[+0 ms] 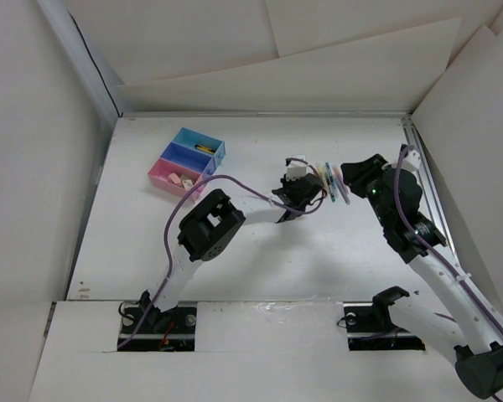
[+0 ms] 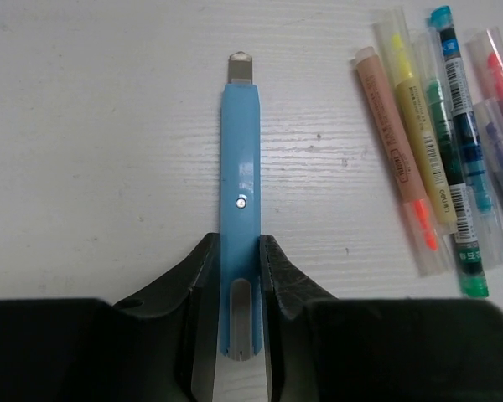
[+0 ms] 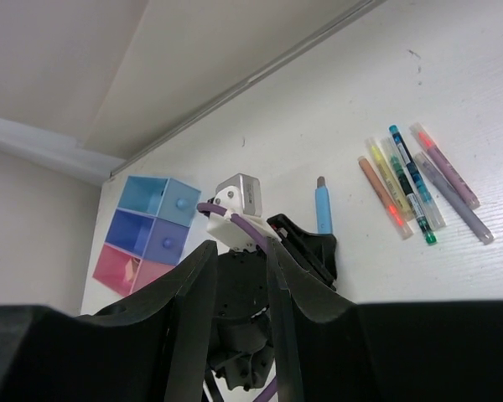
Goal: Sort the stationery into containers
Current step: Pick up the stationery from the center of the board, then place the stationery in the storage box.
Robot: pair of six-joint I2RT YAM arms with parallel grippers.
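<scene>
Left wrist view: we find the left claw (image 2: 239, 247) clamped on one end of the light-blue utility knife, which lies on the table (image 2: 92, 167) just left of the markers (image 2: 436, 151). Right claw (image 3: 241, 268) stands apart, empty.

slim light-blue plastic utility knife (image 2: 240, 167): smooth, glossy; dull grey metal tip at 12 o'clock
white table top (image 2: 92, 167): matt, faintly rough grain
clear-capped marker pens (image 2: 440, 151): glossy plastic, printed labels
black fingers (image 2: 289, 289) of left gripper (image 2: 240, 247): matt, finely textured
three joined coloured bins (image 3: 166, 244): smooth translucent plastic
</scene>
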